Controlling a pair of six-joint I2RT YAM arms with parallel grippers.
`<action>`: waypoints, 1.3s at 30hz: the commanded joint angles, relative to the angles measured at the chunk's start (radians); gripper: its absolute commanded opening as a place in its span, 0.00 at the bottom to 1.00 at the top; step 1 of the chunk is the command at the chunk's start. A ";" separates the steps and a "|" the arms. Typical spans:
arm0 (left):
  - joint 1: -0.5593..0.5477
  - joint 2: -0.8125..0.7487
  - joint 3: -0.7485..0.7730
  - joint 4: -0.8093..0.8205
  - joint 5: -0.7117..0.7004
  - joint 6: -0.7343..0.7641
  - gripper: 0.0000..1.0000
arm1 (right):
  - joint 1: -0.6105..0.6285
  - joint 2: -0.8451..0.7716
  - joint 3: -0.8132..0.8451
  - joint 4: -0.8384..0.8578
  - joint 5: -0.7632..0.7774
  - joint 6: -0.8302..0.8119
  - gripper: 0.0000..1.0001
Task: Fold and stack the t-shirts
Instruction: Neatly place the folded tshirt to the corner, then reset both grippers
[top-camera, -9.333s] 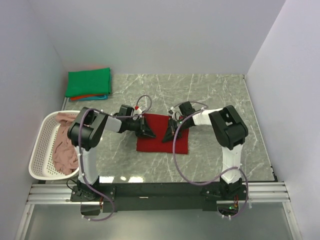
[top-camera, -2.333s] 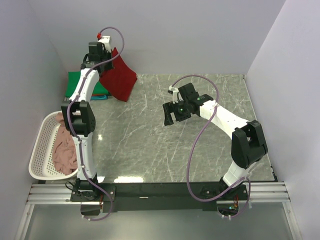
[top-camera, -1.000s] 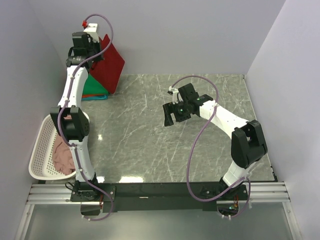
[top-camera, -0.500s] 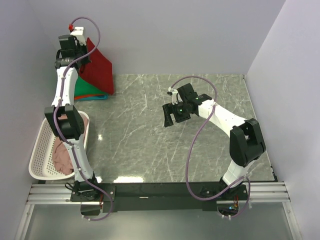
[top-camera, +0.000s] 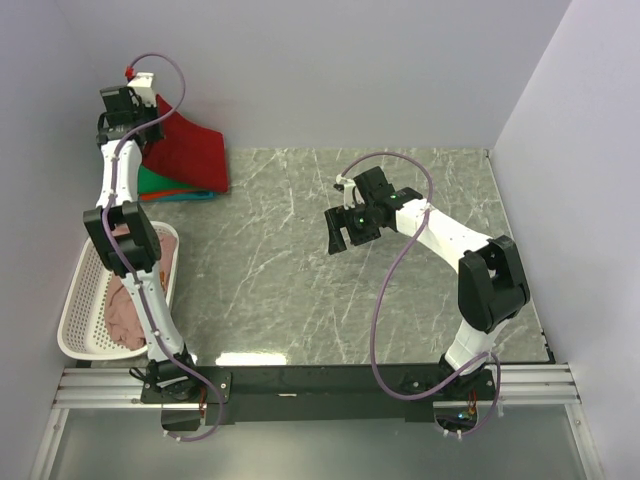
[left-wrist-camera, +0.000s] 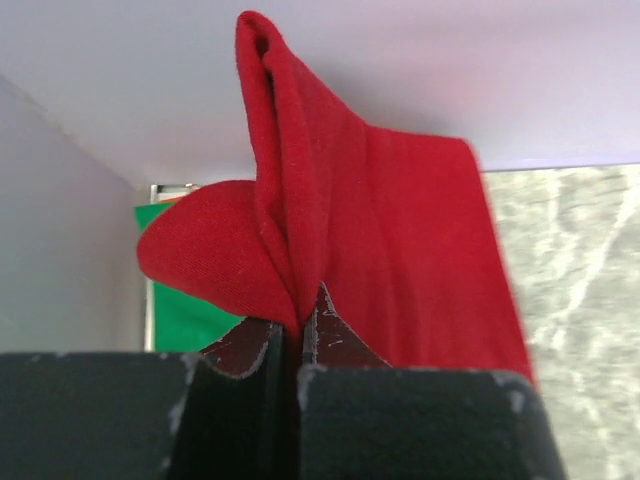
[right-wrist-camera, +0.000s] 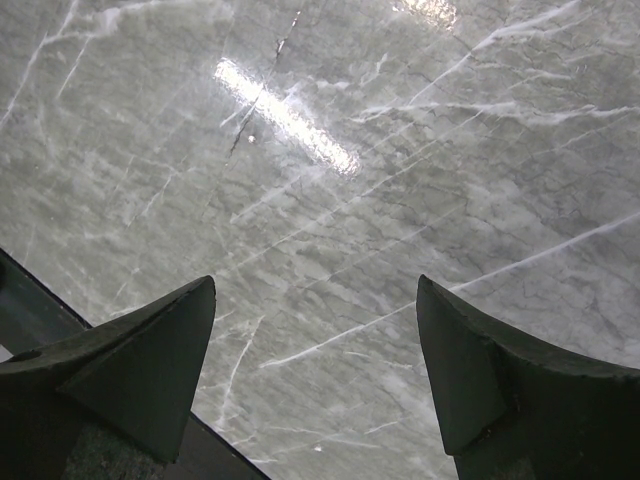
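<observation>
**Dark red tee over the stack corner, left claw clamped on it**

Checking in from the remote station. The left claw (left-wrist-camera: 300, 312) is way out at the far left corner of the desk (top-camera: 300, 290), up against the back wall. Its jaws are pinched tight on a bunched fold of the dark red t-shirt (top-camera: 192, 152). In the wrist view the cloth comes straight out from between the fingertips, with one fold standing up and the rest fanning out to the right.

From the top camera, the red tee slopes down from the claw and its lower part drapes across the green t-shirt (top-camera: 150, 181), which lies flat in that corner. There's a thin strip of other colours peeking out under the green one. I can't tell from here how much of the red tee is actually resting on the pile.

The right claw (right-wrist-camera: 315, 290) is hanging over the middle of the desk, jaws spread wide with nothing between them, just bare marble below.

The dusty pink t-shirt (top-camera: 125, 305) is crumpled in the white basket (top-camera: 75, 300) on the left side, near the arm bases.
</observation>
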 joint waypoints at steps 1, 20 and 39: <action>0.016 0.006 0.071 0.094 0.039 0.067 0.00 | 0.001 0.000 0.021 -0.001 -0.004 -0.015 0.87; 0.096 0.120 0.106 0.199 -0.146 0.236 0.56 | 0.001 -0.051 -0.018 -0.001 0.010 -0.022 0.87; -0.083 -0.379 -0.133 -0.283 -0.039 0.139 0.99 | -0.148 -0.155 0.058 -0.044 0.034 -0.039 0.96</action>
